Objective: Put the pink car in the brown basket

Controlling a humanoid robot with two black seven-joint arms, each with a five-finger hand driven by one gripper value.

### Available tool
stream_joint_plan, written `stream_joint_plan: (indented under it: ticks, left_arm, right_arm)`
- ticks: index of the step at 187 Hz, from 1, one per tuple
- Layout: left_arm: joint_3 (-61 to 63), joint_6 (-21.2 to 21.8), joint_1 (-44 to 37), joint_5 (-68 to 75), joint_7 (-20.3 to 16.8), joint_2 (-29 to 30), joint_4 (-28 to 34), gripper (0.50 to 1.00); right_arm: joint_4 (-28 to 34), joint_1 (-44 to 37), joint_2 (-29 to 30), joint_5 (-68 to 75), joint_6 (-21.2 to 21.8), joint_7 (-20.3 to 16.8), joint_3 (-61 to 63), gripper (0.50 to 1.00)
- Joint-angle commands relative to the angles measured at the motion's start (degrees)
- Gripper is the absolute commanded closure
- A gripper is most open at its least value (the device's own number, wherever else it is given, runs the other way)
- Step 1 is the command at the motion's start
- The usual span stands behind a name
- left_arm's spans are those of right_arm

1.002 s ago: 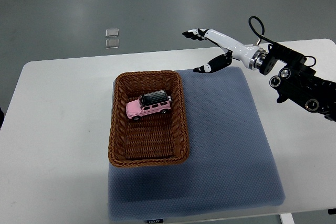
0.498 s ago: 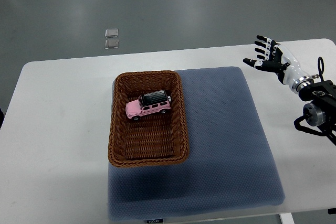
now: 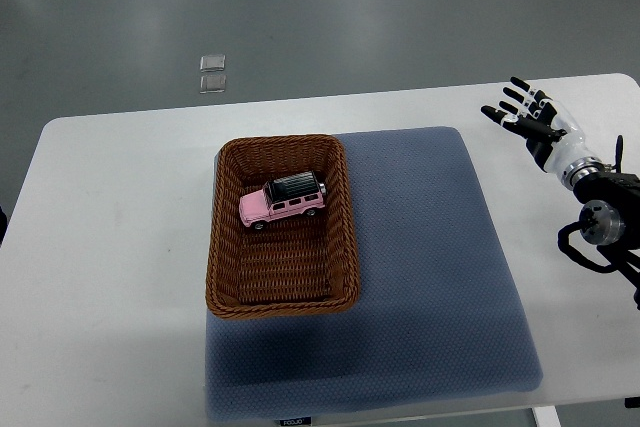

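Top view | pink car in brown basket | right hand fingers spread, empty, well apart from car

Pink car: small toy off-roader with pale pink body, black roof, dark windows and silvery wheels, upright on all four wheels, set at a slight slant with one end toward the upper right and the other toward the lower left. Inside the brown basket, in its far half, resting on the woven floor, nearer the far wall than the near one. Brown basket: rectangular, wicker, rounded corners, raised walls with a braided rim, upright, long side running away from the camera, otherwise holding nothing but the car.
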State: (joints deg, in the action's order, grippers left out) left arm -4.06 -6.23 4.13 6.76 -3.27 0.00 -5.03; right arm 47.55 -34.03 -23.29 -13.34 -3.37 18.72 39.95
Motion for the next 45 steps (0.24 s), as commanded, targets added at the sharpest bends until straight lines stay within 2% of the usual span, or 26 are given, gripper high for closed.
stream_joint_plan:
  ticks: [1, 45]
  left_arm:
    - [0.01, -0.01, 0.0, 0.01, -0.07, 0.0, -0.07, 0.5]
    - [-0.08, -0.01, 0.0, 0.01, -0.07, 0.0, -0.07, 0.5]
  right_arm:
    - [0.0, -0.16, 0.08, -0.02, -0.15, 0.18, 0.13, 0.587]
    - [0.27, -0.25, 0.7, -0.37, 0.12, 0.27, 2.42, 0.587]
